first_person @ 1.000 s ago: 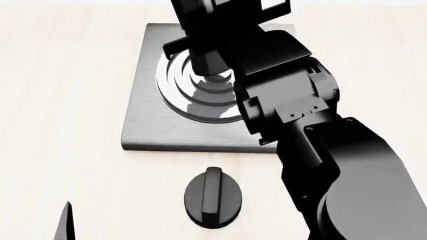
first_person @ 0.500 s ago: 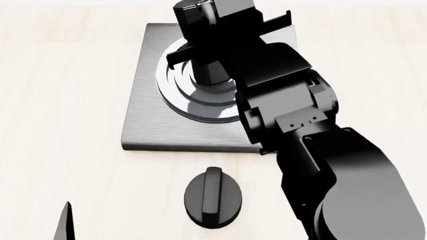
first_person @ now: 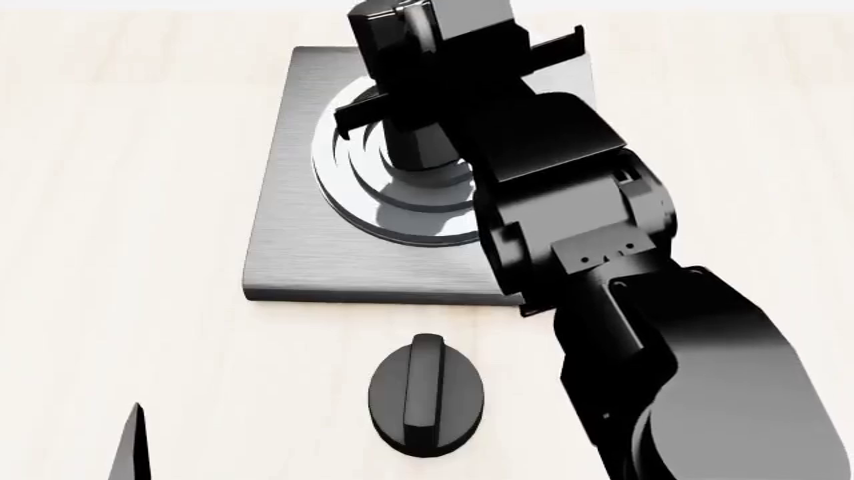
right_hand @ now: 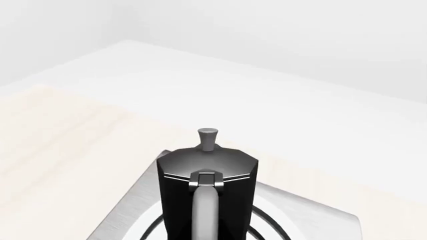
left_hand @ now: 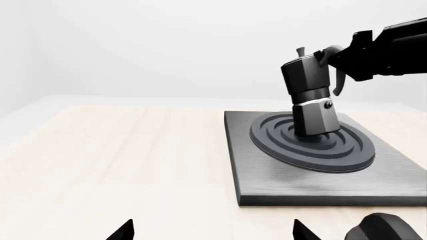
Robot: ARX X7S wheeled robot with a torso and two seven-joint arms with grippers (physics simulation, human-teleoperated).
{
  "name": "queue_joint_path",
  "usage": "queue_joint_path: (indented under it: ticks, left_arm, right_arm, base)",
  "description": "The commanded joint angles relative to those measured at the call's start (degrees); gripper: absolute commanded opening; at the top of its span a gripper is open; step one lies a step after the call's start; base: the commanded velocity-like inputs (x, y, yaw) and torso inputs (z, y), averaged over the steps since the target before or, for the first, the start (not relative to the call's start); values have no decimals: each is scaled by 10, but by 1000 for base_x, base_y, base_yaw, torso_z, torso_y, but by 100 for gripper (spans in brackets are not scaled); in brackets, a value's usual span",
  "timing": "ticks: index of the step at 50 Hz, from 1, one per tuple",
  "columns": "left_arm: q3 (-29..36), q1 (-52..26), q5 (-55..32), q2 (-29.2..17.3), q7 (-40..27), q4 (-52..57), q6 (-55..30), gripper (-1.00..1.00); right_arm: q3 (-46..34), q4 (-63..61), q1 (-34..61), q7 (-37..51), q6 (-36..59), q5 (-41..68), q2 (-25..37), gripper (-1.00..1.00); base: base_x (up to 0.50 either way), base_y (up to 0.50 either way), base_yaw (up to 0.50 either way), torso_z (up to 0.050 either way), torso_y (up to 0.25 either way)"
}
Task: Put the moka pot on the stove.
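Left wrist view, near to far: the left gripper (left_hand: 212,231) idles with fingertips apart, while beyond it the right gripper (left_hand: 347,60) grips the handle of the moka pot (left_hand: 310,95), tilted, its base on the stove (left_hand: 267,175) rings, apparently mid-placement.

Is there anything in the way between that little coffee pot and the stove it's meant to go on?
Nothing visible. The moka pot already sits, slightly tilted, on the rings of the stove, with the right gripper at its handle. The black knob lies off the slab.

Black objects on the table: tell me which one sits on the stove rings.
The moka pot, standing slightly tilted on the stove rings; the round knob lies off the slab.
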Motion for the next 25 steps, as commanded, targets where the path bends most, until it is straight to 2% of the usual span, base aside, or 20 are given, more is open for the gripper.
queue_joint_path:
  ticks: [1,25]
  left_arm:
    - [-20,3,1,13,14,-4,22,100]
    - [-8,-1,10,14,13,-11,25,100]
  right_arm:
    - [5,11,-15,-23,-10,-13,-13,-100]
    - [19,26,-72,-65,-53,-16,-11,-100]
  base:
    - [0,0,0,0,0]
    - [0,0,0,0,-1]
